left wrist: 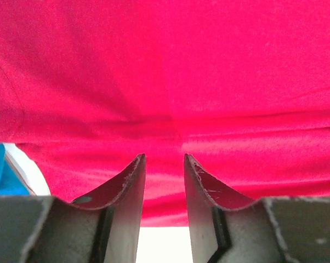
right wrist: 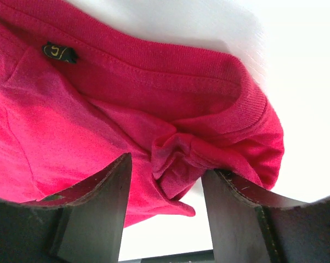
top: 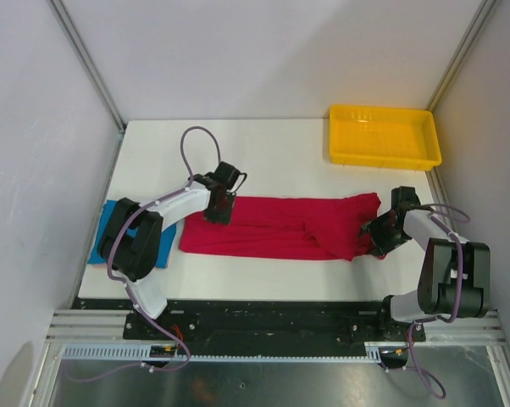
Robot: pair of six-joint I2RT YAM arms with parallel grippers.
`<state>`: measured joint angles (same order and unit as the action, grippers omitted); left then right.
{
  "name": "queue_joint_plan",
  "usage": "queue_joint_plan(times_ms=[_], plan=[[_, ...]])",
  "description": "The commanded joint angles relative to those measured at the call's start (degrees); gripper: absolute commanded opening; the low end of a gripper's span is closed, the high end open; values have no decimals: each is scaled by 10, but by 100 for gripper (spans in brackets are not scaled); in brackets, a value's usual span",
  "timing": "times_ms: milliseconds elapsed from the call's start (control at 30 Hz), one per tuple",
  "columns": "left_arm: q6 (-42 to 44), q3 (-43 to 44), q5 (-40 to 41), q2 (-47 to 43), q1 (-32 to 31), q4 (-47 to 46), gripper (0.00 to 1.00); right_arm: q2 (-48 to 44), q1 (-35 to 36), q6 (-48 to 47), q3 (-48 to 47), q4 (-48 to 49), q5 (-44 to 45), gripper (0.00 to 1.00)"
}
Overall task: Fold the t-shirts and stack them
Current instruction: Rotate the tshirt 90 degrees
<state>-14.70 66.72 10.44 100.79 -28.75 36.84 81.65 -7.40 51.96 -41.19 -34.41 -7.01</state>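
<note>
The crimson red t-shirt (top: 272, 227) lies as a long strip across the middle of the white table, its collar end bunched on the right. My left gripper (top: 219, 206) stands over its far left edge; in the left wrist view (left wrist: 163, 156) the jaws are a little apart with red cloth (left wrist: 165, 66) beyond the tips. My right gripper (top: 378, 231) is partly closed at the collar end, a bunched fold of red cloth (right wrist: 176, 159) between its fingers (right wrist: 113, 181). The blue t-shirt (top: 109, 222) lies folded at the left edge, partly under my left arm.
A yellow plastic tray (top: 335, 136) stands at the back right corner. White walls with metal posts enclose the table (top: 263, 161) on three sides. A black label (right wrist: 59, 52) sits inside the collar.
</note>
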Motion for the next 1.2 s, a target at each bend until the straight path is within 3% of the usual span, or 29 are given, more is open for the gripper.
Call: queue_joint_plan(times_ms=[0,267,600,900,1167], plan=[[6,-24,6,-24,-14,21,38,16,3,-31,6,73,87,58],[-23,-81,-6,-20,-53,36,38,60,43,-37,-37,82,108,58],[-84,-163,-107,-88,-88,36,38,187,118,-50,-174,73,127,58],[-128,-156,-159,-111,-128,35,37,342,211,-83,-378,27,129,57],[-135,-134,-177,-122,-132,35,37,506,292,-157,-653,-91,126,56]])
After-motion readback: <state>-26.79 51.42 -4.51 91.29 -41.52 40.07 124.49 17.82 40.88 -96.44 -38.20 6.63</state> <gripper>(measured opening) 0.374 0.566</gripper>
